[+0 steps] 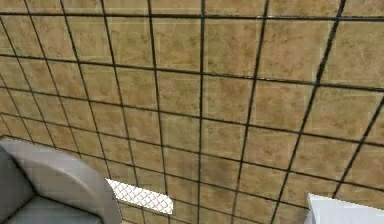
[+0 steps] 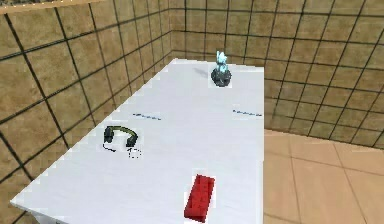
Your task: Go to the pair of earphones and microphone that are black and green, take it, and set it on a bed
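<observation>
Earphones: the black and green earphones (image 2: 120, 136), a curved dark band with green along it, lie flat on the long white flat-topped bench (image 2: 200, 130) in the arm side view. They sit on the bench's left half, near its left edge and nearer its near end than its far end.
Microphone: a small pale ring-like bit lies just below and right of the band. It is too small for me to say what it is.
Red block: a long red rectangular block (image 2: 202, 195) lies on the bench at its near end, lengthwise along it, right of the earphones and well apart from them.
Round thing: a grey round object with a pale teal top (image 2: 221, 69) stands at the bench's far end, near the corner of the walls.
Thin slivers: two thin dark slivers lie across the middle of the bench, one toward the left edge (image 2: 147, 115) and one toward the right edge (image 2: 248, 111). They are too small for me to name.
Surroundings: brown square-tiled walls with dark grout (image 2: 60, 60) run along the bench's left side and behind its far end. A tan tiled floor (image 2: 320, 180) lies to its right.
Ahead: the forward view faces a brown tiled wall (image 1: 200, 70). A grey rounded seat-like form (image 1: 40, 185) sits at the lower left, with a white meshed patch (image 1: 140, 195) beside it. A pale flat corner (image 1: 345, 210) is at the lower right.
My fingers: I cannot tell their state from these views.
</observation>
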### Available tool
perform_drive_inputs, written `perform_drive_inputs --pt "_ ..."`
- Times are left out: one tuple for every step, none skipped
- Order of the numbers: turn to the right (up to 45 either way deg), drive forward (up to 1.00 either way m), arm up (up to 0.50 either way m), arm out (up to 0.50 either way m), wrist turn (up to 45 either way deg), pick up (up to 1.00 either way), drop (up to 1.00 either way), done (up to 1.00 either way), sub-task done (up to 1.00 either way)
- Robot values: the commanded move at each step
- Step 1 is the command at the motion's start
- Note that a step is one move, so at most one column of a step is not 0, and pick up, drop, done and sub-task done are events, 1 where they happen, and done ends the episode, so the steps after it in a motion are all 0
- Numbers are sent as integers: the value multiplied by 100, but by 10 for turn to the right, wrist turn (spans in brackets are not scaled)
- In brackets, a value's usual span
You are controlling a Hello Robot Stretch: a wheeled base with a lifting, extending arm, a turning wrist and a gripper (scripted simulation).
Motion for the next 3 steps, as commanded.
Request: perform_drive_inputs --pt "-180 0 0 0 0 0 0 0 0" --pt "0 0 50 0 0 0 0 0 0" --pt "0 0 36 0 0 0 0 0 0"
